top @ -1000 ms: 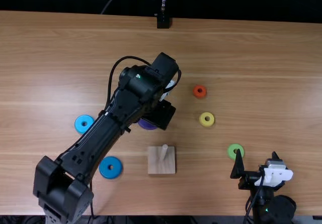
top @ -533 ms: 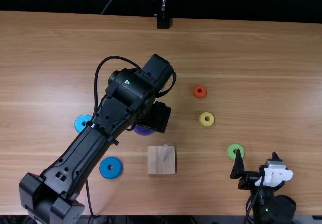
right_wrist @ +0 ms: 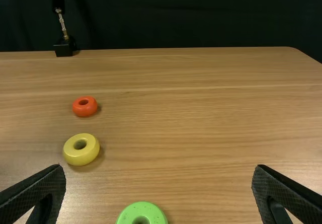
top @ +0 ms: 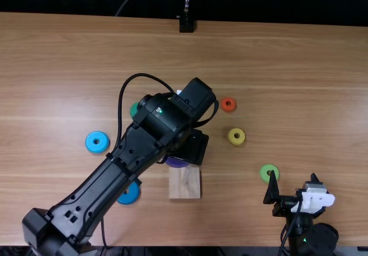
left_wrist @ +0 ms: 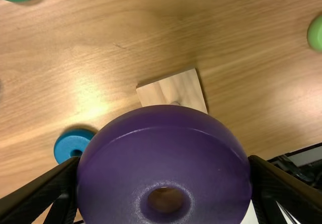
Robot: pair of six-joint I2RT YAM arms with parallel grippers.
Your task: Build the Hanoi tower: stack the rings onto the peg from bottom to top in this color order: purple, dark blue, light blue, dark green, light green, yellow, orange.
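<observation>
My left gripper (top: 187, 152) is over the area just behind the wooden peg base (top: 184, 188), with the purple ring (top: 176, 163) partly visible under it. In the left wrist view, my left gripper (left_wrist: 164, 183) is shut on the purple ring (left_wrist: 164, 158), held across its width above the table; the peg base (left_wrist: 186, 89) lies partly behind it, its peg top just showing. At the table's near right, my right gripper (top: 284, 188) stands open beside the light green ring (top: 269, 172); in the right wrist view, the gripper (right_wrist: 159, 176) has nothing between its fingers.
The light blue ring (top: 97, 142), dark blue ring (top: 130, 193) and dark green ring (top: 134, 109) lie at the left, the last two partly covered by the left arm. The yellow ring (top: 236, 136) and orange ring (top: 228, 104) rest right of the left gripper.
The left arm first shifted left, then came back right and nearer the peg base with the purple ring, and now covers the peg's top. The right arm has kept still.
</observation>
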